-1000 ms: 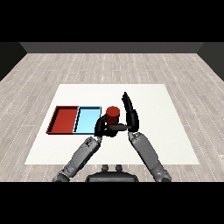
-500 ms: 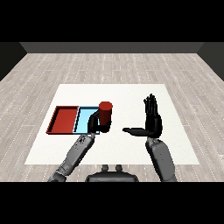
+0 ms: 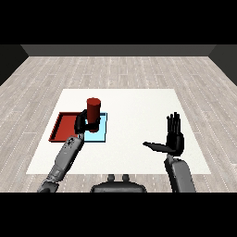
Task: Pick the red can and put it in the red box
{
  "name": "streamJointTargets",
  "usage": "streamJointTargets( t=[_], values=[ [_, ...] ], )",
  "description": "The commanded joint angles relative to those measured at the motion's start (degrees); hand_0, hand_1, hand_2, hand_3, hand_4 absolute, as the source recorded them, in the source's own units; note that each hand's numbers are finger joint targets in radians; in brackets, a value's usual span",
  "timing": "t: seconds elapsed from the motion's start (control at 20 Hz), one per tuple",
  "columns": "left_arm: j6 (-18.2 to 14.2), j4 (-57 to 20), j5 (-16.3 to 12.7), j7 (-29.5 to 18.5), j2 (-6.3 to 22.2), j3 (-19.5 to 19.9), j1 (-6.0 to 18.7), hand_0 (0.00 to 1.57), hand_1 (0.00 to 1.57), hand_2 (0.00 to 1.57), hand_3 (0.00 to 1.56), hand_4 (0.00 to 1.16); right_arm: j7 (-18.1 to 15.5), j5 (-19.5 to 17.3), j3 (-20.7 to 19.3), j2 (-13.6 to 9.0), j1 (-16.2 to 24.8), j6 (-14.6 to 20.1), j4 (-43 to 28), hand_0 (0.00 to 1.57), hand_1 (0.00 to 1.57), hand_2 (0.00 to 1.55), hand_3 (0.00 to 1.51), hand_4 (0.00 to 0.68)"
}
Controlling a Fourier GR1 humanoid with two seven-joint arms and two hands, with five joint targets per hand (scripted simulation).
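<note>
Head view: left hand [image 3: 83,122] grips red can [image 3: 93,109]

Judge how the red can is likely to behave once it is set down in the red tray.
The red can is a tall upright cylinder, so it may tip if released tilted. On its side it would probably roll. It looks rigid within the left hand, above the trays, near the red tray.
</note>
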State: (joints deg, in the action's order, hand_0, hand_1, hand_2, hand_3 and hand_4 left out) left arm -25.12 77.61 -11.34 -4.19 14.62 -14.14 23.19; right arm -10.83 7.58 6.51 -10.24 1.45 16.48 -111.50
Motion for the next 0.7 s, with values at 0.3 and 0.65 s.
streamJointTargets(
  t=[0.3, 0.65],
  values=[
    [1.84, -16.17, 3.86, 5.26, 14.49, 9.87, 2.84, 1.57, 1.57, 1.56, 1.48, 1.14, -0.02, 0.50, -2.59, -0.76, 1.45, -1.08, 1.52, 0.00, 0.00, 0.00, 0.00, 0.000],
    [4.18, -40.51, 7.21, -3.08, 17.71, 14.32, 9.65, 1.57, 1.57, 1.54, 1.46, 1.02, -5.24, 0.97, -3.42, -0.61, 4.46, -4.23, 5.18, 0.00, 0.00, 0.00, 0.00, 0.000]
  ],
)
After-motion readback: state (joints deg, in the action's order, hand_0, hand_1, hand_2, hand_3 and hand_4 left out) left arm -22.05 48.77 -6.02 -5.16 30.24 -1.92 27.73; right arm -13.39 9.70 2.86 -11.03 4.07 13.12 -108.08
